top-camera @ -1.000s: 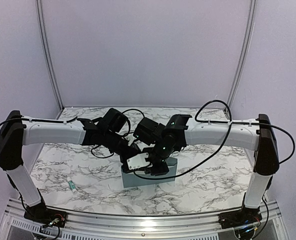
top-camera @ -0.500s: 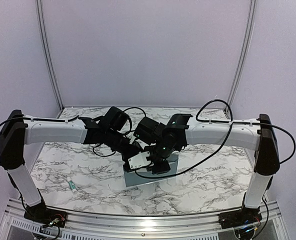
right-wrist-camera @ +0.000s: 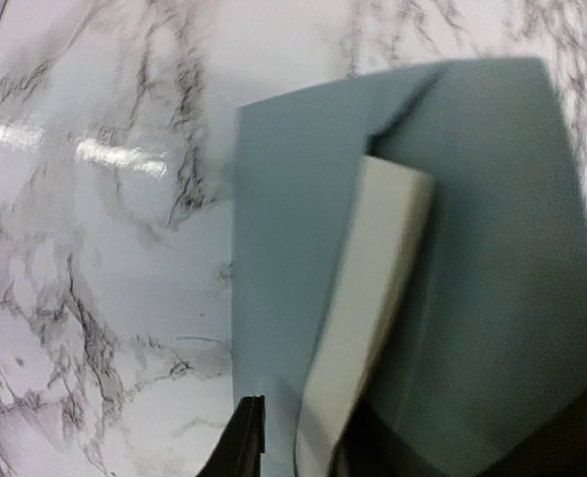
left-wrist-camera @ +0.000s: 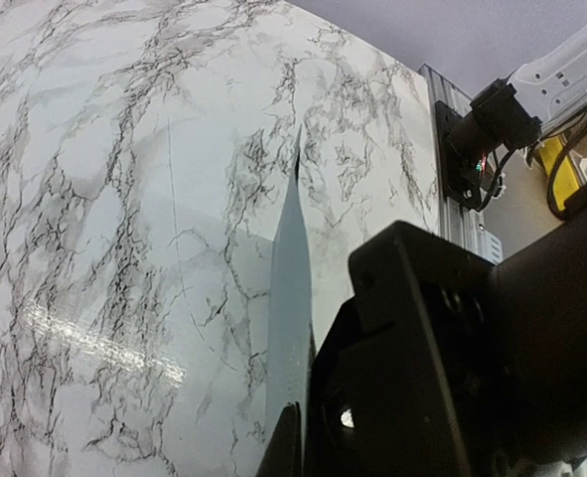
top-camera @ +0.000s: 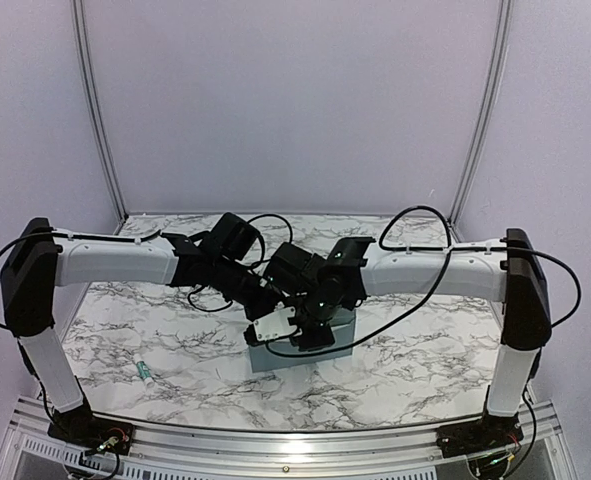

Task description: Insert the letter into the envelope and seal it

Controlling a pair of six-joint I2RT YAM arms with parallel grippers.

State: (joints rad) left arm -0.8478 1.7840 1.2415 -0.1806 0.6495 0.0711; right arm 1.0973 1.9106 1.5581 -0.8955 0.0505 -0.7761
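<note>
The blue-grey envelope (top-camera: 337, 348) is held up over the table's middle, under both grippers. My right gripper (top-camera: 295, 325) is opening around the cream folded letter (top-camera: 273, 322). In the right wrist view the letter (right-wrist-camera: 374, 268) points at the envelope (right-wrist-camera: 283, 248), and its far end lies at the mouth under the flap. That gripper (right-wrist-camera: 303, 452) sits at the bottom edge. My left gripper (top-camera: 268, 300) is shut on the envelope's flap. The left wrist view shows the flap (left-wrist-camera: 293, 288) edge-on, raised off the table, with the gripper (left-wrist-camera: 298, 442) at its base.
A small white and green tube (top-camera: 147, 372) lies on the marble table (top-camera: 155, 320) at the front left. The right arm's black wrist (left-wrist-camera: 472, 348) fills the right of the left wrist view. A metal rail (top-camera: 275, 450) runs along the near edge.
The right arm has shifted a little to the left and closed in over the envelope with the letter. The left gripper has stayed on the flap.
</note>
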